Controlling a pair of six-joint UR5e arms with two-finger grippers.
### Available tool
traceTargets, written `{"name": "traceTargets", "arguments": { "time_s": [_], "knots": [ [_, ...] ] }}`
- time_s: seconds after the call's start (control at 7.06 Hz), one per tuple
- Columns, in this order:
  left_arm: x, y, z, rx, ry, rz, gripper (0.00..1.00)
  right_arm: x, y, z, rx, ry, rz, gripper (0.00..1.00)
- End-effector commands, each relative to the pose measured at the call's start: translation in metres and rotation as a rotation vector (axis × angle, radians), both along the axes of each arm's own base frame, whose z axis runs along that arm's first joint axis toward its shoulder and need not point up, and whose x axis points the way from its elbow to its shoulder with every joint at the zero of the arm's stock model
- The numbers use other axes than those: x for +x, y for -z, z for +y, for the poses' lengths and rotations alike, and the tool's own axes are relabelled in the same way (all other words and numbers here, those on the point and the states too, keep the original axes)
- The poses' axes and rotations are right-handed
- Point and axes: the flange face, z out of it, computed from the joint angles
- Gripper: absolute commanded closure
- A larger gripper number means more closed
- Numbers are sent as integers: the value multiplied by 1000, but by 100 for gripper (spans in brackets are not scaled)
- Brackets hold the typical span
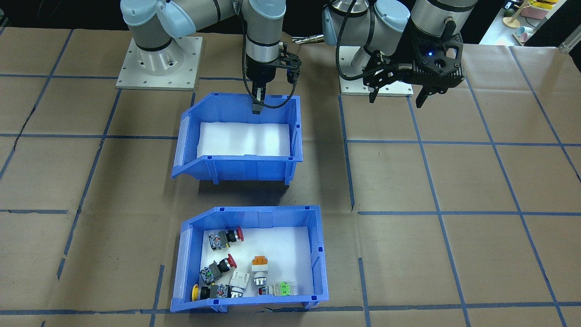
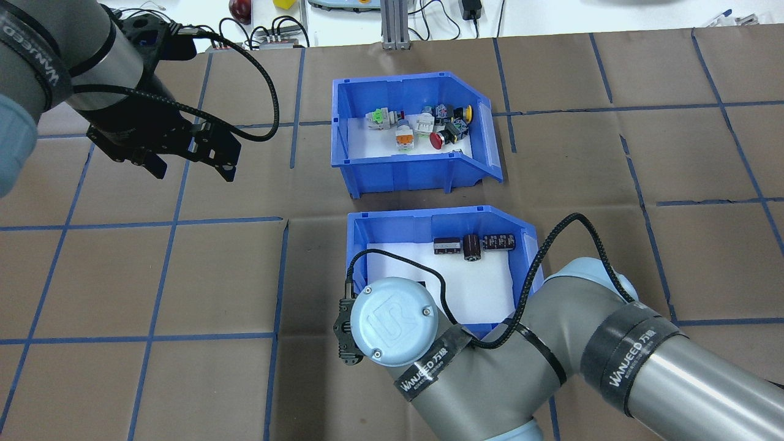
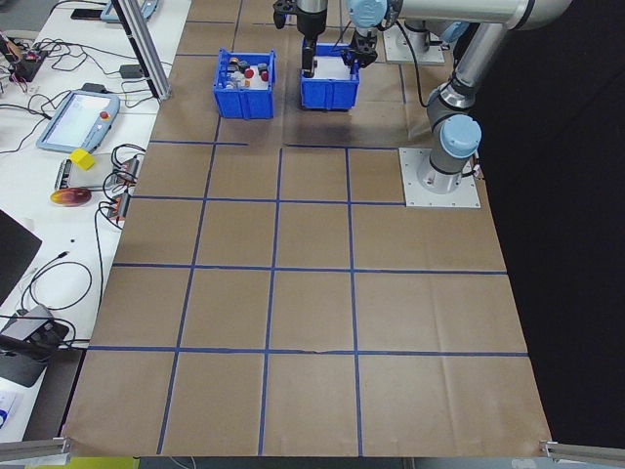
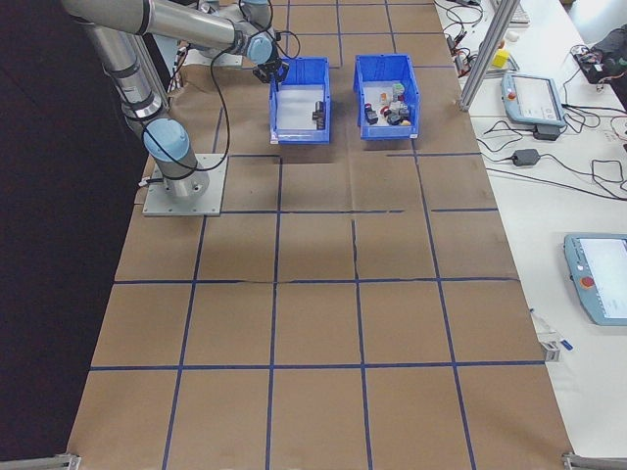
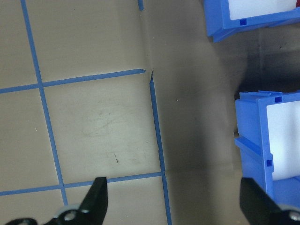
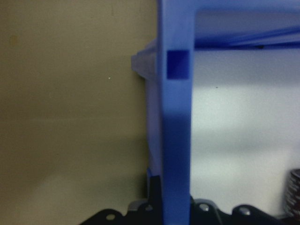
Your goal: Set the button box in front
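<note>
The button box (image 1: pixel 254 211) is a blue bin with a white foam floor that holds several push-button switches (image 1: pixel 227 263) with red, yellow, orange and green caps. It stands on the table's far side from the robot, also in the overhead view (image 2: pixel 340 125). My right gripper (image 1: pixel 257 108) is shut on the robot-side wall of a second blue bin (image 1: pixel 249 170), and that wall (image 6: pixel 176 140) runs between its jaws in the right wrist view. My left gripper (image 1: pixel 397 100) hangs open and empty over bare table, off to the side (image 2: pixel 195 173).
The second bin (image 2: pixel 356 245) holds black cylindrical parts (image 2: pixel 471 245) and stands between the robot and the button box, a narrow gap apart. Brown paper with blue tape lines (image 5: pixel 157 140) covers the table. Controllers and cables lie beyond the table's far edge (image 4: pixel 534 98).
</note>
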Motion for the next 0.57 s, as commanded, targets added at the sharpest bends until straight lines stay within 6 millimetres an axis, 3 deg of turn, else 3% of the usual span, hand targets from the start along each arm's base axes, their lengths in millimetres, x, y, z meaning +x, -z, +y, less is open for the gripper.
{"name": "traceTargets", "arguments": {
  "time_s": [0.0, 0.28, 0.42],
  "knots": [
    [4, 3, 3, 6, -7, -3, 1, -3, -7, -4, -9, 23, -2, 0],
    [4, 4, 4, 5, -7, -4, 1, -12, -34, -4, -53, 38, -38, 0],
    [4, 5, 4, 9, -7, -2, 1, -18, -61, 0, -51, 44, -38, 0]
  ]
}}
